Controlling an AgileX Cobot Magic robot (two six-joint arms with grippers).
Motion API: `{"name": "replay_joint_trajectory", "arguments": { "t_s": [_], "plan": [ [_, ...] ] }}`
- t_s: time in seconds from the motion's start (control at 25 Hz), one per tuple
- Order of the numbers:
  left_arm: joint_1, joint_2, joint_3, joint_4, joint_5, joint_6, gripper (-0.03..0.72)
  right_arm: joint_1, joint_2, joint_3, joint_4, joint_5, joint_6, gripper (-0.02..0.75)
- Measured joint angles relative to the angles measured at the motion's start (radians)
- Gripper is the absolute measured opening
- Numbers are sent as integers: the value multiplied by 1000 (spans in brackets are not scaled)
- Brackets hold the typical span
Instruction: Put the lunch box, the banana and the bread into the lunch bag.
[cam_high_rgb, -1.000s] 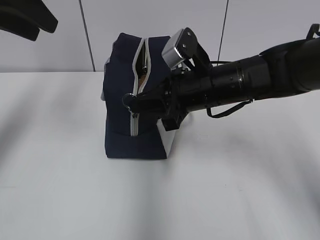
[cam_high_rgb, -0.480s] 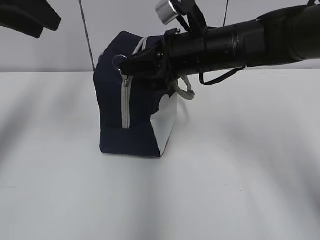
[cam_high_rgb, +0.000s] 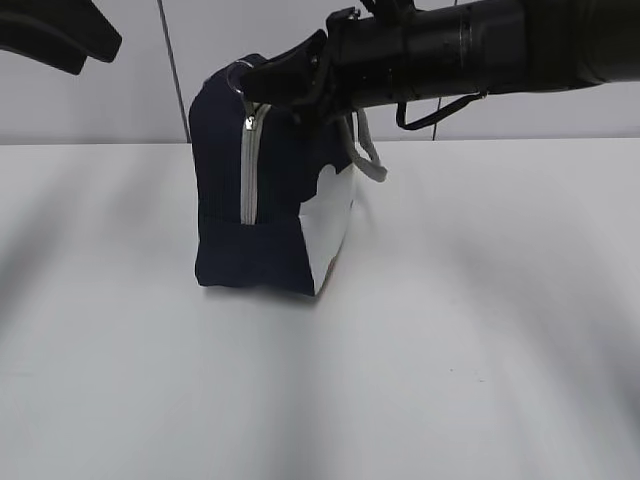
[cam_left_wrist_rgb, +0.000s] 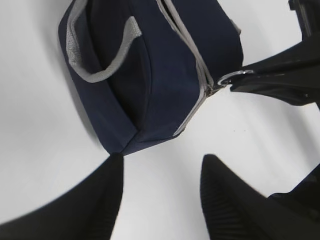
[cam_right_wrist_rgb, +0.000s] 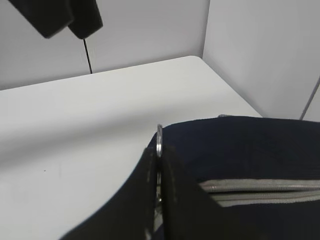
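The navy lunch bag (cam_high_rgb: 270, 200) stands on the white table, and its grey zipper (cam_high_rgb: 248, 170) is closed down the near end. My right gripper (cam_high_rgb: 252, 86) reaches in from the right at the bag's top edge and is shut on the zipper's ring pull (cam_right_wrist_rgb: 159, 137). In the left wrist view the ring pull (cam_left_wrist_rgb: 231, 78) shows at the tip of the right gripper's fingers (cam_left_wrist_rgb: 270, 82). My left gripper (cam_left_wrist_rgb: 161, 160) hangs open high to the left of the bag (cam_left_wrist_rgb: 150, 65) with nothing between its fingers. The lunch box, the banana and the bread show in no view.
Grey webbing handles (cam_high_rgb: 370, 160) hang on the bag's right side. The left arm (cam_high_rgb: 50, 35) is high at the upper left. White table (cam_high_rgb: 450, 350) surrounds the bag, with grey wall panels behind.
The right gripper has drawn the ring pull up the bag's end to the top edge. The gap that stood open along the zipper is now shut up the near end but still open across the top. The bag has shifted slightly left.
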Motion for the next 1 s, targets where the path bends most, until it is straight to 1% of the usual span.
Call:
{"name": "replay_joint_trajectory", "arguments": {
  "t_s": [0.2,0.44,0.72,1.0],
  "plan": [
    [0,10,0,-1,-9,12,361,0,0,-14,2,-64,15,-16],
    [0,71,0,-13,-11,27,361,0,2,-14,4,-93,17,-16],
    [0,113,0,-68,-13,92,361,0,25,-24,9,-109,22,-16],
    [0,169,0,-115,-11,174,361,0,23,-82,7,-100,66,-16]
  ]
}}
